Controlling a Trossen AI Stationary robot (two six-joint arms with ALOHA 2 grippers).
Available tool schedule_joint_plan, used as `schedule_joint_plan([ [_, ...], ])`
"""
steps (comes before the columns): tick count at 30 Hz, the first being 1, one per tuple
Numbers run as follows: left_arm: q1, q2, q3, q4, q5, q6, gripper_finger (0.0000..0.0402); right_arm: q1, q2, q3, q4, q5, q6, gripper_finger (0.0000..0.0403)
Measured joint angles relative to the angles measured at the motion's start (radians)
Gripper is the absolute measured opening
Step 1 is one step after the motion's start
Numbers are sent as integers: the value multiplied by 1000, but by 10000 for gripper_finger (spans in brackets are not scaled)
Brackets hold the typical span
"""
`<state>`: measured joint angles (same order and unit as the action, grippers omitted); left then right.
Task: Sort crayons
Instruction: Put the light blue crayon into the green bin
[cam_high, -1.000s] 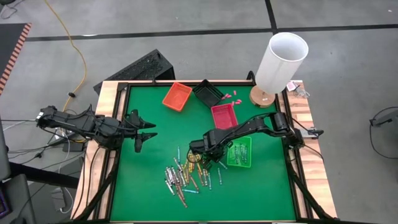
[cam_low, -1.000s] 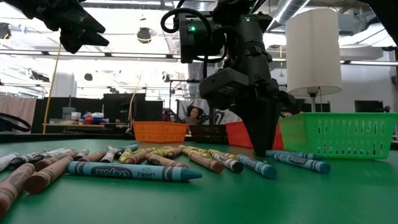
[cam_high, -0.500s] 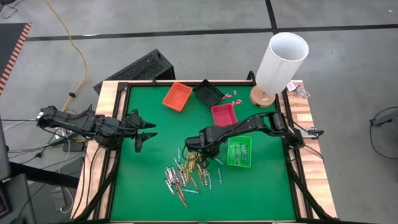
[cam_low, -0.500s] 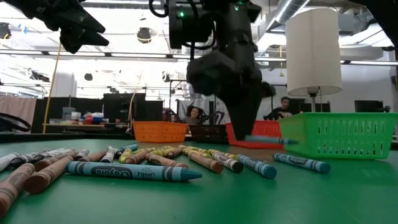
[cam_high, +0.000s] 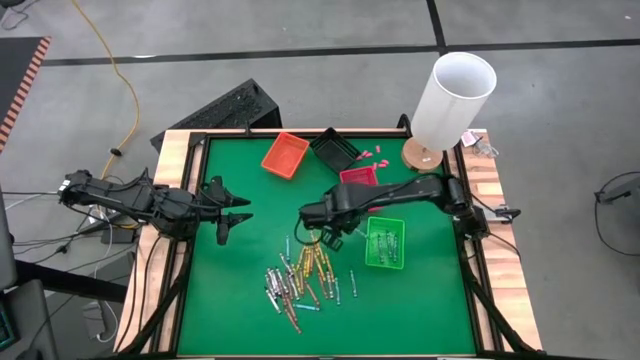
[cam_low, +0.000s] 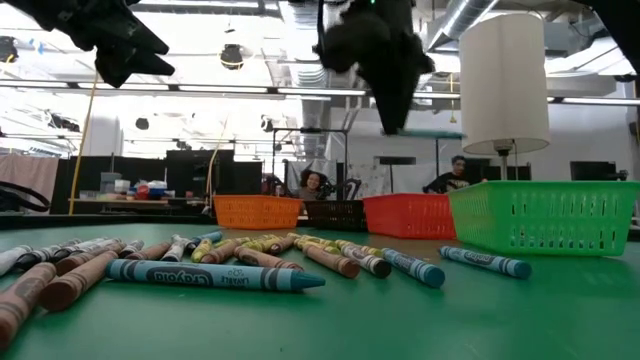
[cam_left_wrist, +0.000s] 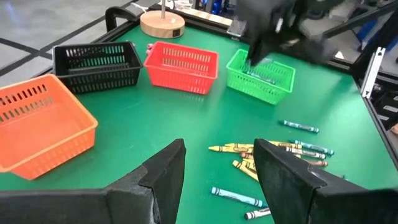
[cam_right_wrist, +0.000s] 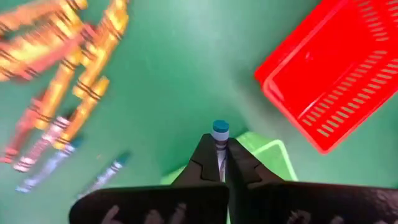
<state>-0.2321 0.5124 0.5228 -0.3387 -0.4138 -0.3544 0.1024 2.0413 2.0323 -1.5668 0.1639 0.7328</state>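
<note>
Green table (cam_high: 240, 290) is holding most crayons (cam_high: 300, 280) in a pile, still unsorted; some are lying in the green basket (cam_high: 385, 243). Right gripper (cam_right_wrist: 218, 163) is pinching one blue crayon (cam_right_wrist: 219, 138) above; left gripper (cam_high: 237, 212) is waiting open at the left.

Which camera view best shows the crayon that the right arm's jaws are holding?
The right wrist view: the blue-tipped crayon stands pinched in the right gripper. The low view shows it as a thin bar up in the air. In the high and left wrist views the arm hides or blurs it.
</note>
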Motion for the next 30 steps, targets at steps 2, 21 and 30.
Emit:
schedule_joint_plan([
  [2, 0, 0, 0, -9, 0, -7, 180, 1, -47, 0, -5, 39, 61, 3],
  [21, 0, 0, 0, -11, 0, -2, 180, 72, -449, -304, -2, 105, 622, 2],
  [30, 0, 0, 0, -6, -1, 13, 180, 139, -546, -650, 255, 73, 833, 4],
])
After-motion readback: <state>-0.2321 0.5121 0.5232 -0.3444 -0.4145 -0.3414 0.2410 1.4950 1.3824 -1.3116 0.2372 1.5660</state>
